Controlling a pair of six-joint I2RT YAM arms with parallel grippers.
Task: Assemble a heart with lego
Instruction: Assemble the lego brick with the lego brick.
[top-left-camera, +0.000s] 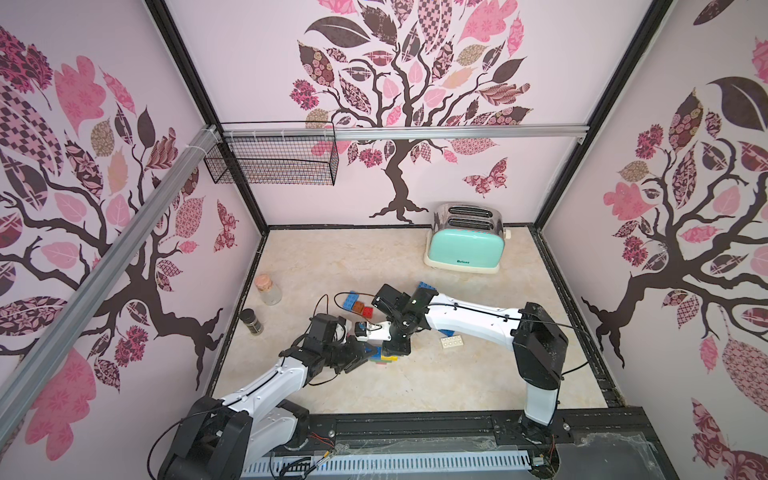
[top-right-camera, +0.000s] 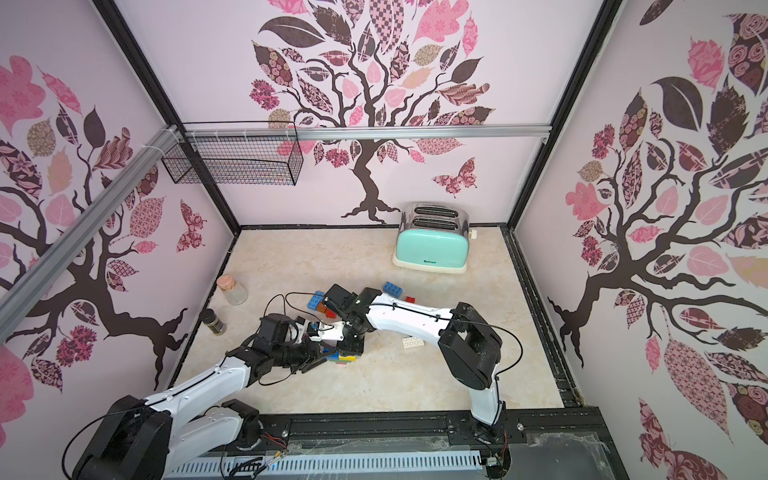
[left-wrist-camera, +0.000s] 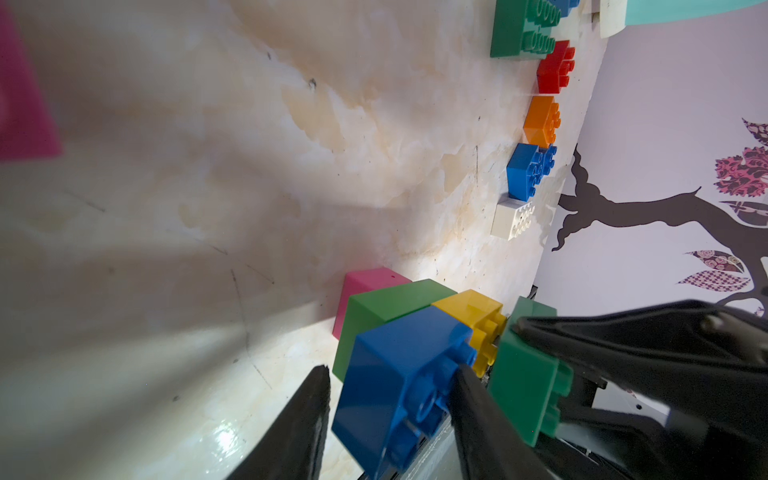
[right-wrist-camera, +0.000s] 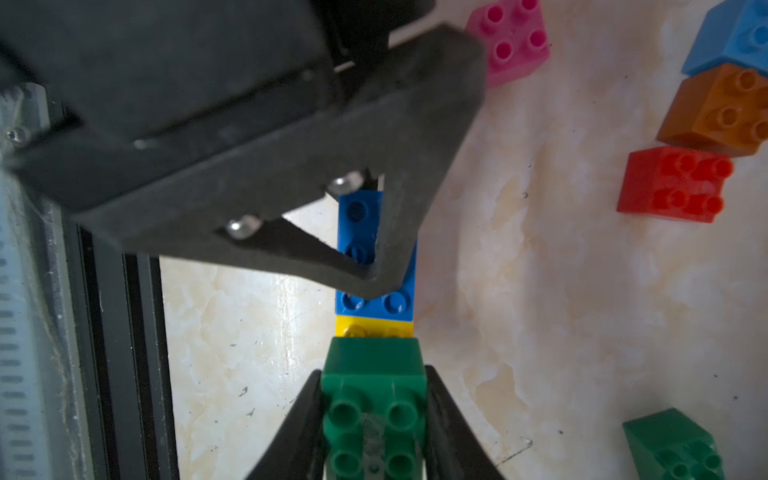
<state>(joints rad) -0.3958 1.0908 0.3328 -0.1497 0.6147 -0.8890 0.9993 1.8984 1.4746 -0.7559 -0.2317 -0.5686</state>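
At left stand a cork-stoppered glass jar and a dark spice jar, contents unclear; at centre the left gripper straddles, jaws apart, the blue brick of the lego stack, the right gripper clamping a green brick just beside it.

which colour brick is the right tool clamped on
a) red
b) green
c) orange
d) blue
b: in the right wrist view, the right tool presses against both sides of the green brick, above the yellow and blue bricks of the stack.
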